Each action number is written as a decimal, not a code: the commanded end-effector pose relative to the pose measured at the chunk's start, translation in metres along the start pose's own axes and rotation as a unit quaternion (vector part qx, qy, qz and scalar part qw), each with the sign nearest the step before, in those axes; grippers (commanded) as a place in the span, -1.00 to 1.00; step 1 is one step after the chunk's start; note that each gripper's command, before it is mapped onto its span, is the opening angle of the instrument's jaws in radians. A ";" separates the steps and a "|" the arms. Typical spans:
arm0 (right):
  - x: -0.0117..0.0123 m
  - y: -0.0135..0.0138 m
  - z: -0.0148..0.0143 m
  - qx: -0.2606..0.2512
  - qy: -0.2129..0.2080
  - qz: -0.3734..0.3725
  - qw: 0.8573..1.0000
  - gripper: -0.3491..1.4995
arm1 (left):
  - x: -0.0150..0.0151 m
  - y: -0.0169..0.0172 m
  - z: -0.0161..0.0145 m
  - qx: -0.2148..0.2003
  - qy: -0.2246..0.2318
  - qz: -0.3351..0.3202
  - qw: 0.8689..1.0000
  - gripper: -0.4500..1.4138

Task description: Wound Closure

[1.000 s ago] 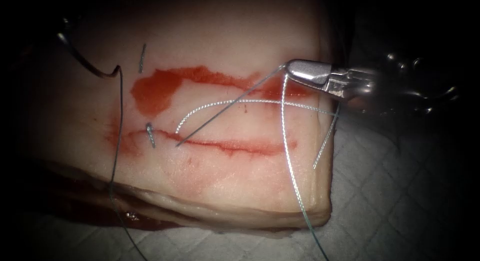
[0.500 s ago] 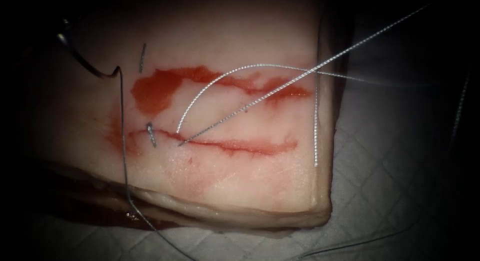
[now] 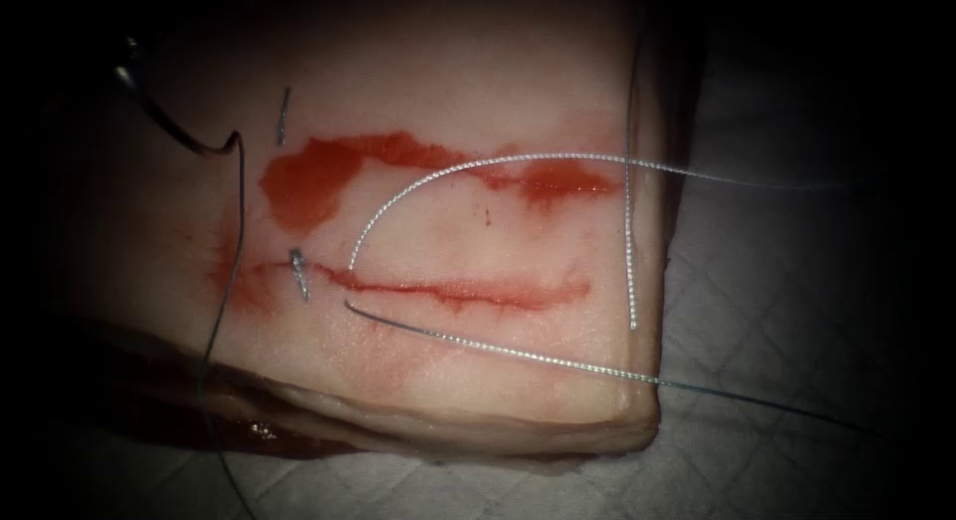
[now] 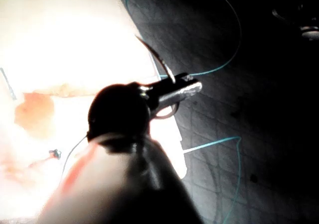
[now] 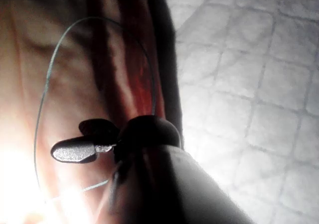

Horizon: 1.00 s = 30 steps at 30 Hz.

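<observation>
The tissue (image 3: 448, 72) carries a long cut (image 3: 458, 289), with red fluid (image 3: 309, 181) beyond it. My left tool (image 4: 187, 88) is shut on the curved needle (image 4: 157, 57), gripping it partway along its curve. The needle (image 3: 174, 131) is out of the tissue and hangs over its far left. Thread (image 3: 231, 251) drops from the needle's tail. From a stitch in the cut, one thread strand (image 3: 438, 176) arcs up and off right. Another strand (image 3: 498, 346) crosses the near side. My right tool (image 5: 75, 150) hovers by the tissue's edge beside a thread loop (image 5: 42, 104).
Short cut ends of thread stand at an earlier stitch (image 3: 299, 271) and beyond the fluid (image 3: 284, 117). A longer loose end (image 3: 631, 261) lies along the tissue's right edge. A quilted white pad (image 3: 797, 331) lies under and around the tissue.
The right tool has left the endoscope view to the right with the thread. One strand swung from up-right down across the near side of the cut. The needle has stayed put.
</observation>
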 end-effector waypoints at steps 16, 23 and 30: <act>0.0216 0.0044 0.0216 -0.070 0.114 0.079 0.988 0.29 | 0.0007 0.0009 0.0006 0.000 -0.001 0.000 1.000 -1.00; 0.0232 0.0027 0.0278 -0.015 0.209 0.121 0.970 0.22 | 0.0008 0.0010 0.0007 -0.001 -0.001 -0.002 1.000 -1.00; 0.0199 0.0019 0.0292 0.041 0.346 0.100 0.932 0.02 | 0.0008 0.0009 0.0007 -0.001 -0.001 -0.002 1.000 -1.00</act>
